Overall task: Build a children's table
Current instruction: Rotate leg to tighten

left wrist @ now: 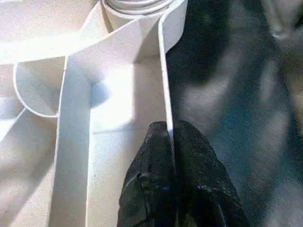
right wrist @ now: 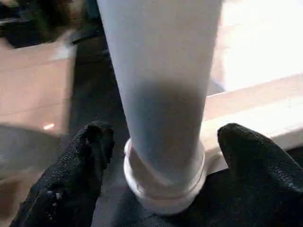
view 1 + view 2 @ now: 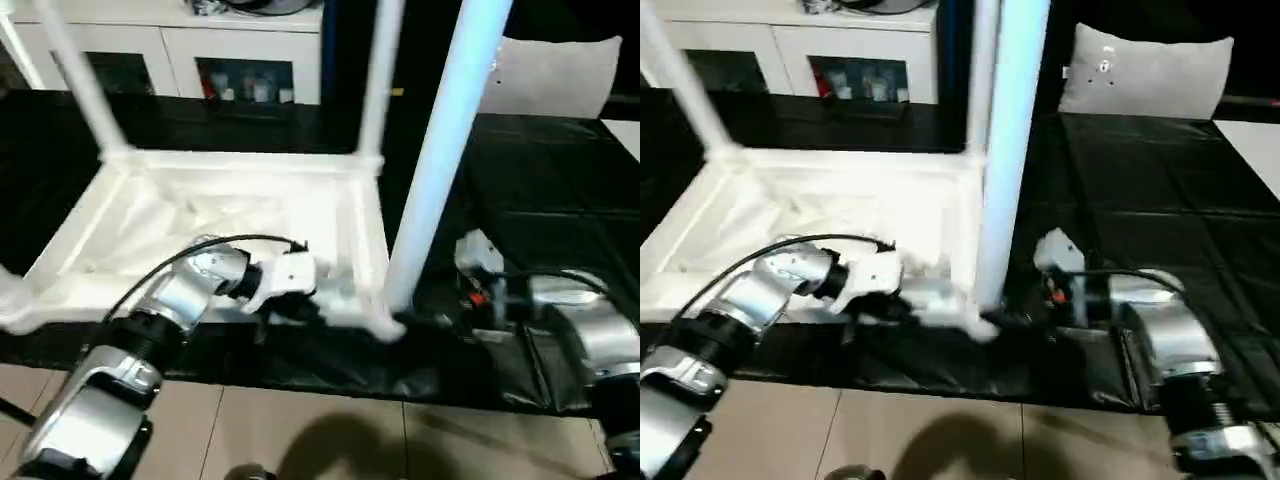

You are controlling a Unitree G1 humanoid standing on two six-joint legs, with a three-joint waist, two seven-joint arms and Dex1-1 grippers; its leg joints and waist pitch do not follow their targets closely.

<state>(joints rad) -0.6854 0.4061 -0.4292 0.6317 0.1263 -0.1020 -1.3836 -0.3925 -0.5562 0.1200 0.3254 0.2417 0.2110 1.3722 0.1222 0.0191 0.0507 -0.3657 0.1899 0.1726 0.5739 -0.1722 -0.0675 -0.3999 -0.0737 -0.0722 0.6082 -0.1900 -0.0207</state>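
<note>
The table top point(image 3: 215, 215) lies upside down, legs point(image 3: 445, 150) upright (cabinet point(image 3: 200, 50) behind it).

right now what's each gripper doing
left gripper: shut on the tabletop rim.
right gripper: open, jaws either side of the leg, not gripping.

Head pair looks down over forearms at table point(image 3: 230, 215); wrist cams close on its near corner, both.

Silver forearms point(image 3: 170, 300) showing black joint bands, white wrist housings point(image 3: 285, 278), black cables point(image 3: 190, 250) running along them; black textured fingers point(image 2: 75, 170); red marking at right wrist point(image 3: 478, 297).
</note>
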